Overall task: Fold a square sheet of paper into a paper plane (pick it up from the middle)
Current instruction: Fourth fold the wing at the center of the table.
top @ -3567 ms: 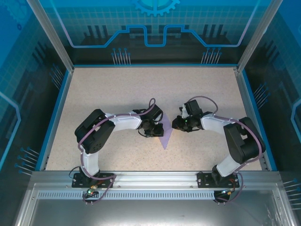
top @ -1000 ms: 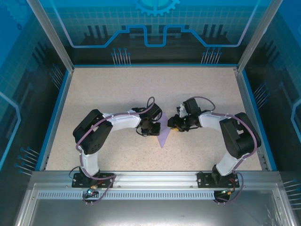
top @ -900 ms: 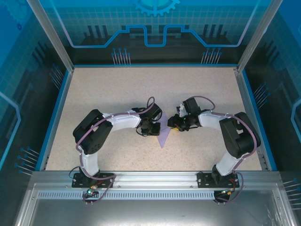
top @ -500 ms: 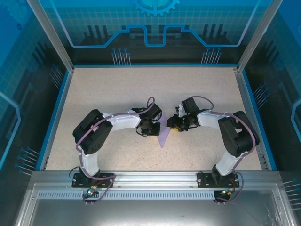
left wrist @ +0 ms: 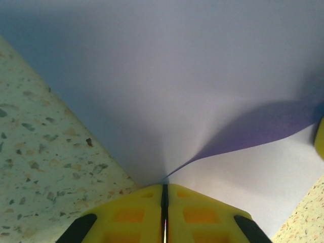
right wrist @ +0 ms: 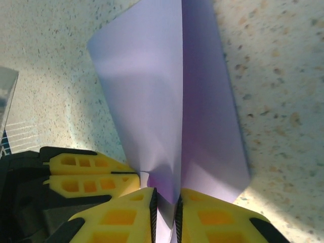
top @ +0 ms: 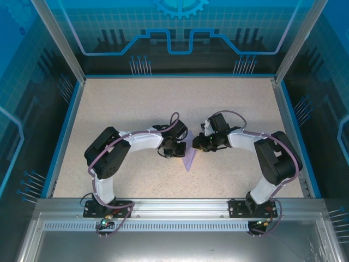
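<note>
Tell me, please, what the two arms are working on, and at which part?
Both work on the lavender paper sheet: the left fingers pinch its edge where a fold rises, and the right fingers are closing on its raised centre crease.

No readable text, labels, brands or numbers in any view I've got. Only sign-like thing I see: a light-blue gear emblem [top: 180,6] printed on the blue translucent back panel [top: 92,24], with light-blue circuit-style lines [top: 180,52] below it, no lettering on them. The thin lavender-purple square sheet of paper [right wrist: 147,91] is plain.
</note>
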Action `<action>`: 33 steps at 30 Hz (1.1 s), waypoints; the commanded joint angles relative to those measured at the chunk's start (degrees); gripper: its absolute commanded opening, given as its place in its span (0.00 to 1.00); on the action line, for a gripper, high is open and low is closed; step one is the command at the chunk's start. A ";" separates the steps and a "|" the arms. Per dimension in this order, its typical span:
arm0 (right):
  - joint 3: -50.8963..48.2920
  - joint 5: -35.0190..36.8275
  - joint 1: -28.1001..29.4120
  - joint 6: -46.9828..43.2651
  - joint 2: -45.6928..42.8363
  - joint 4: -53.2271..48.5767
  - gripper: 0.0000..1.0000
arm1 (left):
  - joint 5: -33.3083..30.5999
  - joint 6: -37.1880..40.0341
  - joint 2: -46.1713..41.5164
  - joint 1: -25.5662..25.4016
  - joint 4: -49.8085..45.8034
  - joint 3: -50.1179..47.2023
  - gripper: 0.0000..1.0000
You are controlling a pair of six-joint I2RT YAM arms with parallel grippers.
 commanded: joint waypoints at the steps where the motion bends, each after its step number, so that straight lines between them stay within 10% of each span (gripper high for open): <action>1: 0.46 0.95 1.95 -1.24 -1.91 -2.33 0.19 | -1.25 1.50 1.29 0.60 -1.04 -2.15 0.10; 33: 1.44 12.06 9.39 -2.13 -2.27 -6.69 0.08 | 2.41 -0.43 0.71 1.43 3.09 -3.63 0.10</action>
